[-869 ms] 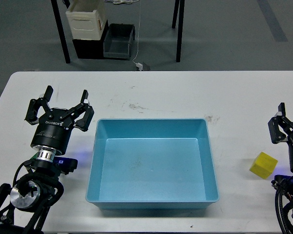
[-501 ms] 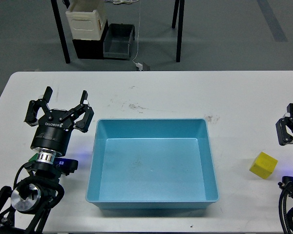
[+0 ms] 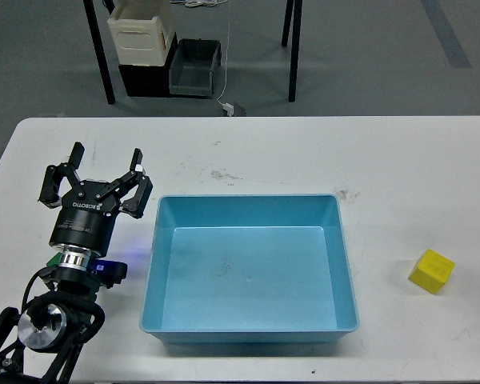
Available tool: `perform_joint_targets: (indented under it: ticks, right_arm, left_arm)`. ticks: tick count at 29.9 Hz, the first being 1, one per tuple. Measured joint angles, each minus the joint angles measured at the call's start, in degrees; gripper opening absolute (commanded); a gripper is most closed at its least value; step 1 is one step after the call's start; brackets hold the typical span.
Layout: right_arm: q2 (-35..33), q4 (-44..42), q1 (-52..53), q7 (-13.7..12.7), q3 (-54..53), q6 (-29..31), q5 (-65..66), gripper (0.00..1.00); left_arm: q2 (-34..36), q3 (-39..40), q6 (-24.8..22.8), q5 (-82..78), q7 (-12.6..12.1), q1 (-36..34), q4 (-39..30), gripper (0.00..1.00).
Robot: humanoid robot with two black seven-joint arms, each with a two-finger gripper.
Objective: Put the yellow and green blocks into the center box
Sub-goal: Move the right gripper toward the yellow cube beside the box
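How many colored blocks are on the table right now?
1: a yellow block right of the blue box. No green one shows; the left arm could be hiding it.

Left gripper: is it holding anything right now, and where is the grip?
Nothing is held. The left gripper stands open and empty beside the blue plastic box; the yellow block lies untouched on the white table.
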State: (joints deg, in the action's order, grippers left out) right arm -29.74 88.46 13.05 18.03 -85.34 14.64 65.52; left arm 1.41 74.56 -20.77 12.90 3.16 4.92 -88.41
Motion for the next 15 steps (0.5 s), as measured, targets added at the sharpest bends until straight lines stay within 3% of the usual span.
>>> perform_joint_targets:
  ticks: [3,6,8,15]
  right_arm:
    - [-10.6,-1.3,6.3,1.6,9.8,0.0,14.9,1.0]
    - [-19.6,-4.0,15.0,7.2,23.3,0.2,23.5,1.0]
    - [-23.4,-6.8,22.1,9.1,33.5,0.4,26.7,1.0]
    - [-31.1,-10.2,48.3,10.0,69.8,0.4,45.7,1.0]
  left_arm:
    - [0.0,0.1,0.0,0.0,0.0,0.0,0.1,1.0]
    - [0.0,0.1,0.0,0.0,0.0,0.0,0.1,1.0]
    - [-0.1,0.1,0.0,0.0,0.0,0.0,0.1,1.0]
    - [-0.2,0.0,0.2,0.0,0.0,0.1,0.4,1.0]
